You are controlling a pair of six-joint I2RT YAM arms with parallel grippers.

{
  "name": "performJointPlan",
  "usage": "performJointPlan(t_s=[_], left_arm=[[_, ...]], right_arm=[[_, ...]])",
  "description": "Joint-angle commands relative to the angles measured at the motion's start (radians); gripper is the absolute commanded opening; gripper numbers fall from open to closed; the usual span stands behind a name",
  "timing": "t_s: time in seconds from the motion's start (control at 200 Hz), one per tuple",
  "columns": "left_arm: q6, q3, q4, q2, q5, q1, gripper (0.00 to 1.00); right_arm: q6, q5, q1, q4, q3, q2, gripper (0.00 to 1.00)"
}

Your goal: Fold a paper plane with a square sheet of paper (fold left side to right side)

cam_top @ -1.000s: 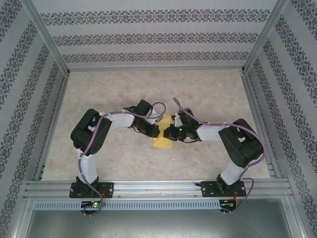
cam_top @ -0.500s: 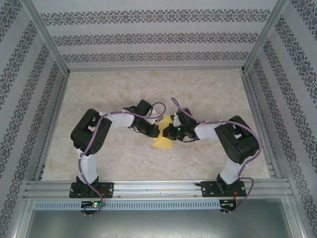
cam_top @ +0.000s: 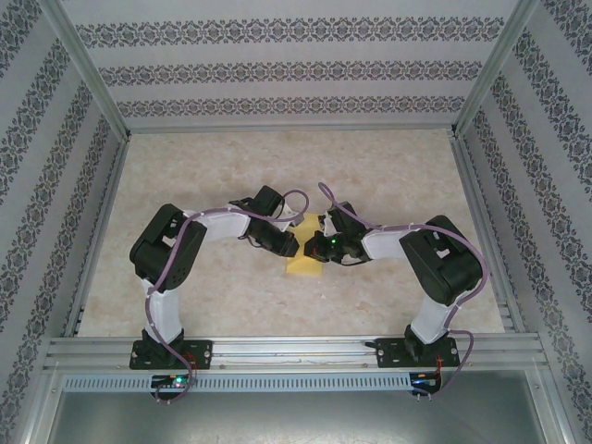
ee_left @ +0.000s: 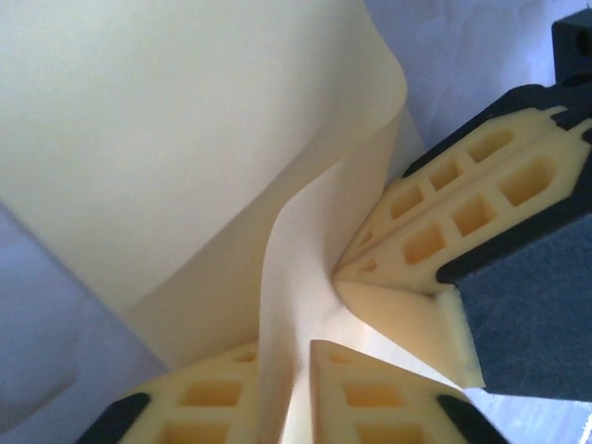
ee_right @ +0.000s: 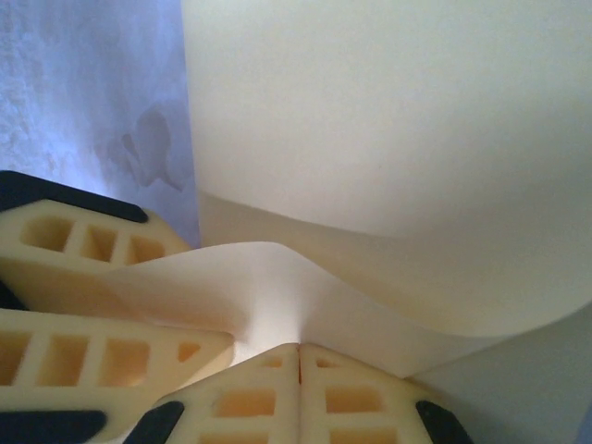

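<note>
The right hand (ee_right: 298,350) is clamped shut, its cream fingertips pinching a raised ridge of the thin pale-yellow square sheet of paper (cam_top: 303,265). The left hand (ee_left: 287,365) stands only a crack open, with a curl of the sheet running up between its fingers (ee_left: 370,407). Both hands meet tip to tip over the paper, midway across the marbled beige worktop (cam_top: 388,176). The sheet, doubled over, lies with its long axis running away from the arms, slightly askew.
</note>
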Motion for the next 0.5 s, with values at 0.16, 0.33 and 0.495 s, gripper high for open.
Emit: performJointPlan(t_s=[0.16,0.33,0.495], left_arm=[[-0.065,-0.032,-0.048,-0.186,-0.057,0.044,0.23],[-0.125,-0.096,-0.051,-0.258,0.024,0.043,0.21],[-0.256,-0.195,0.075,-0.286,0.16,0.032,0.18]], right_arm=[[-0.014,0.054,0.008,-0.061,-0.019,0.022,0.0],[-0.012,0.048,0.011,-0.055,-0.019,0.02,0.0],[-0.014,0.046,0.013,-0.055,-0.02,0.019,0.0]])
